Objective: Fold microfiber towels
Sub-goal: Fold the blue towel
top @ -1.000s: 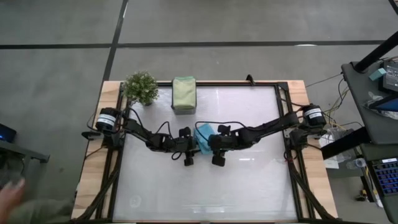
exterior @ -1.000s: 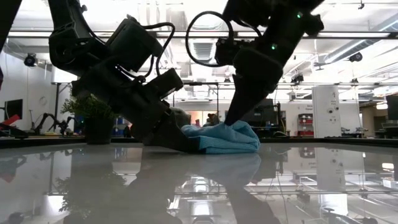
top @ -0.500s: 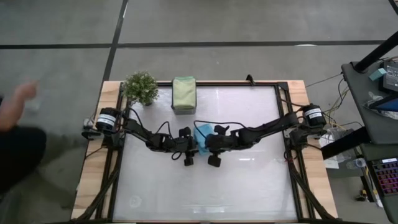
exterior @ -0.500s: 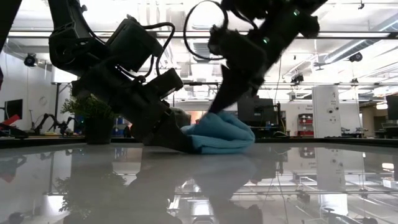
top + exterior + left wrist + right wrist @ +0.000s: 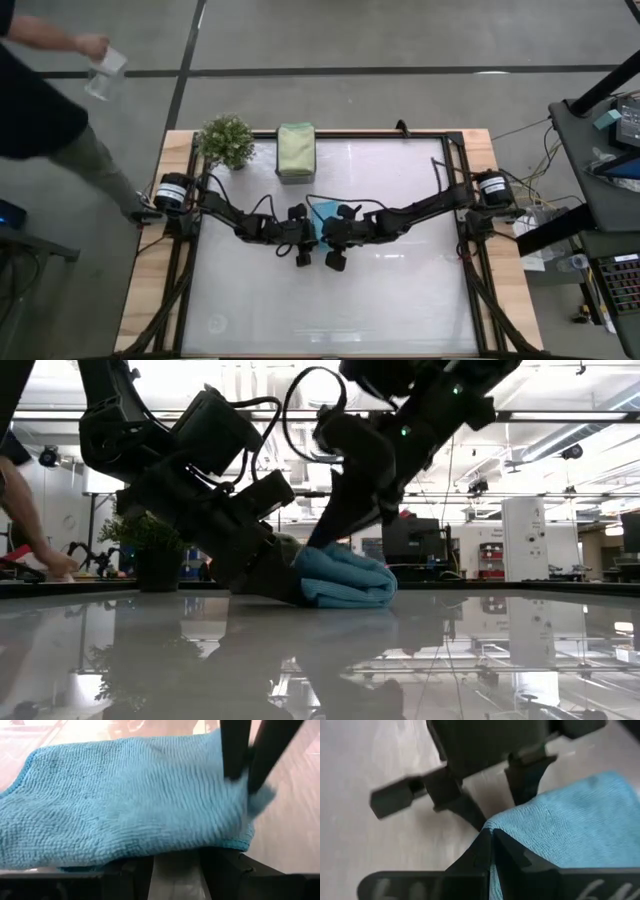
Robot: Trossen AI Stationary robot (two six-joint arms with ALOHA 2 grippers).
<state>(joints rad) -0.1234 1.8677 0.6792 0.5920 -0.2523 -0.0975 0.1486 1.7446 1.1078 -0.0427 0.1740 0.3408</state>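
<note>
the right gripper [image 5: 322, 540] fingers, closed on the blue towel's [image 5: 340, 576] edge beside the left gripper [image 5: 285, 585] with parted fingers, could drag the fold askew.

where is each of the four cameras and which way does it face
High view: above the table, straight down; both arms, left hand and right hand meeting at the blue towel.
Low view: table height, looking level into the room; both arms over the towel.
Left wrist view: on the left arm, facing the towel.
Right wrist view: on the right arm, its shut fingers pinching the towel's edge.
Shared: all four show the blue towel.
</note>
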